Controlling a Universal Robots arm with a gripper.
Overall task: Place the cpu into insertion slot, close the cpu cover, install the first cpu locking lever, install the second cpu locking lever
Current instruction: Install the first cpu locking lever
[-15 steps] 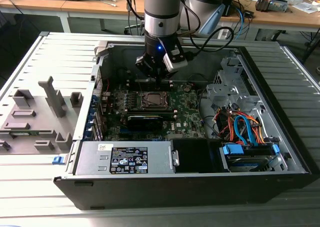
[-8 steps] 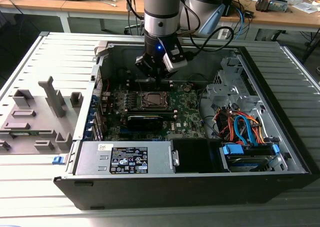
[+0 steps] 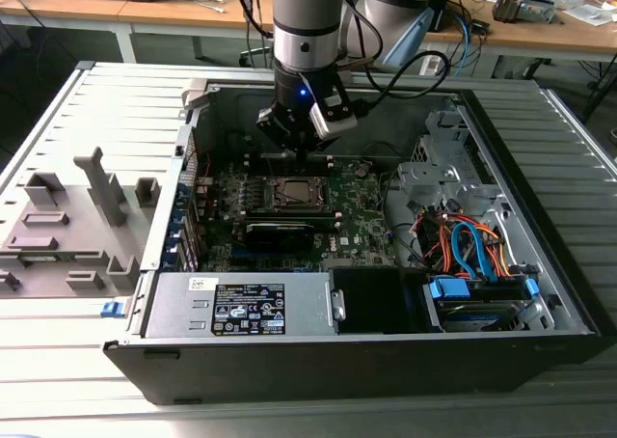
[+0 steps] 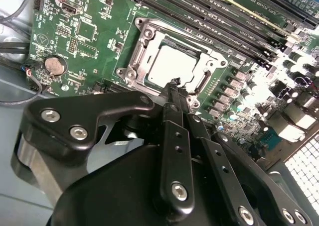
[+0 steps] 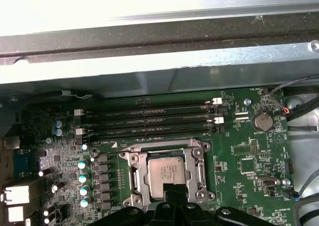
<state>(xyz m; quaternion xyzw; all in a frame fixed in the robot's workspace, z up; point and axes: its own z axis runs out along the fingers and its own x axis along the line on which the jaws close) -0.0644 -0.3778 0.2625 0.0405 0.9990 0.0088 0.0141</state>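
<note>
The cpu [image 5: 166, 173] is seated in the slot [image 5: 130, 172] on the motherboard [image 5: 244, 156], framed by the cover [image 4: 209, 68]. The tool [image 4: 175, 81] is closed, empty, its tip at the cover's edge.

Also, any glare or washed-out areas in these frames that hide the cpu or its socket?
In the first wrist view the case wall above the board is blown out white, yet the cpu reads clearly. In the second wrist view glare bleaches the board's far corner; the cpu looks pale but distinct. The exterior view is unevenly lit.
</note>
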